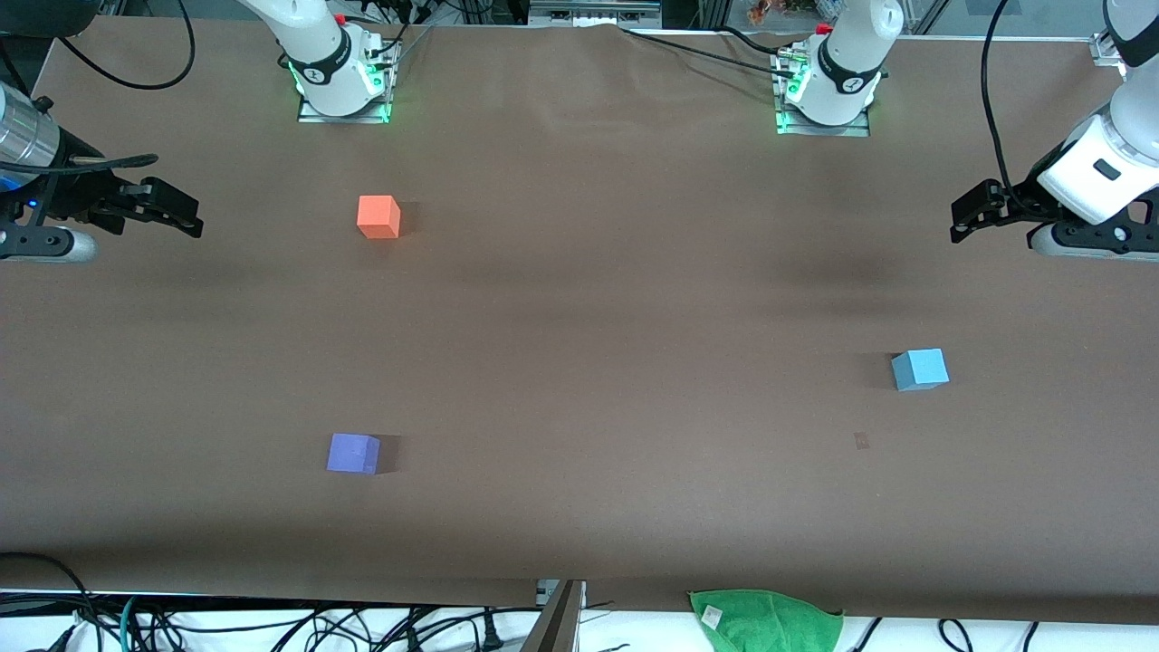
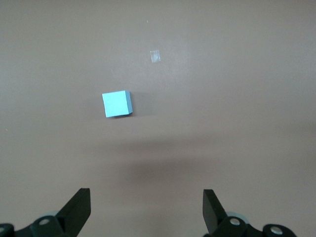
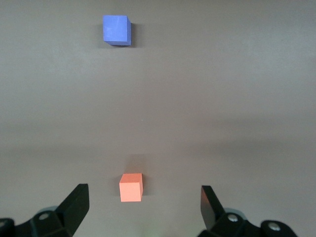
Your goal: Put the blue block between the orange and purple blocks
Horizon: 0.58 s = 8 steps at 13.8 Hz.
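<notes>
The sky-blue block (image 1: 920, 369) sits on the brown table toward the left arm's end. The orange block (image 1: 378, 217) sits toward the right arm's end. The purple block (image 1: 353, 453) lies nearer to the front camera than the orange one. My left gripper (image 1: 962, 222) is open and empty, up in the air at the table's end. Its wrist view shows the blue block (image 2: 117, 104) well ahead of the open gripper (image 2: 146, 207). My right gripper (image 1: 186, 215) is open and empty at its own end. Its wrist view shows the orange block (image 3: 131, 187), the purple block (image 3: 116, 30) and the open gripper (image 3: 144, 205).
A green cloth (image 1: 765, 620) lies at the table's edge nearest the front camera. A small pale mark (image 1: 862, 441) is on the table near the blue block and also shows in the left wrist view (image 2: 155, 56). Cables run along the table's edges.
</notes>
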Each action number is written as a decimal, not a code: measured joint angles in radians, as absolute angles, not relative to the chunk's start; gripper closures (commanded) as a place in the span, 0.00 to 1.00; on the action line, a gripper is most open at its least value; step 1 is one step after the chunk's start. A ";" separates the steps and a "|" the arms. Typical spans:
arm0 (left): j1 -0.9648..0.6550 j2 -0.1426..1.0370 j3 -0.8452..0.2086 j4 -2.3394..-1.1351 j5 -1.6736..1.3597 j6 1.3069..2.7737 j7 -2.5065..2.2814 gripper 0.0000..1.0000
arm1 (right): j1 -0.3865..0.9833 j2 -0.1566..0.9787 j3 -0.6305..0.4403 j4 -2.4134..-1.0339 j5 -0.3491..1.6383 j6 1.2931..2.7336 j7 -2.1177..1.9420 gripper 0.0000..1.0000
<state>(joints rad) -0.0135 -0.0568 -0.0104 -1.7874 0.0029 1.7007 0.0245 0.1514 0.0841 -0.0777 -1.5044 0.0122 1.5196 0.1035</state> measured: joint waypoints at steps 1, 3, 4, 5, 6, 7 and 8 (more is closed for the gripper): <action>-0.014 -0.056 -0.010 -1.787 0.003 1.698 0.024 0.00 | 0.151 0.084 -0.078 -1.504 0.012 1.520 0.103 0.00; -0.014 -0.055 -0.010 -1.786 0.003 1.694 0.024 0.00 | 0.151 0.084 -0.078 -1.504 0.012 1.520 0.103 0.01; -0.014 -0.054 -0.010 -1.783 0.003 1.685 0.024 0.00 | 0.151 0.084 -0.078 -1.504 0.012 1.520 0.103 0.01; -0.014 -0.050 -0.010 -1.776 0.003 1.674 0.024 0.00 | 0.151 0.084 -0.078 -1.504 0.012 1.520 0.103 0.01; -0.014 -0.042 -0.010 -1.764 0.003 1.664 0.024 0.00 | 0.151 0.084 -0.078 -1.504 0.012 1.520 0.103 0.00; -0.014 -0.031 -0.010 -1.750 0.003 1.658 0.024 0.00 | 0.151 0.084 -0.078 -1.504 0.012 1.520 0.103 0.00; -0.014 -0.017 -0.010 -1.739 0.003 1.654 0.024 0.00 | 0.151 0.084 -0.078 -1.504 0.012 1.520 0.103 0.01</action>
<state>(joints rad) -0.0136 -0.0173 -0.0104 -1.7388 0.0029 1.6543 0.0236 0.1515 0.0841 -0.0777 -1.5044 0.0122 1.5196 0.1035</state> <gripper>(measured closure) 0.000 0.000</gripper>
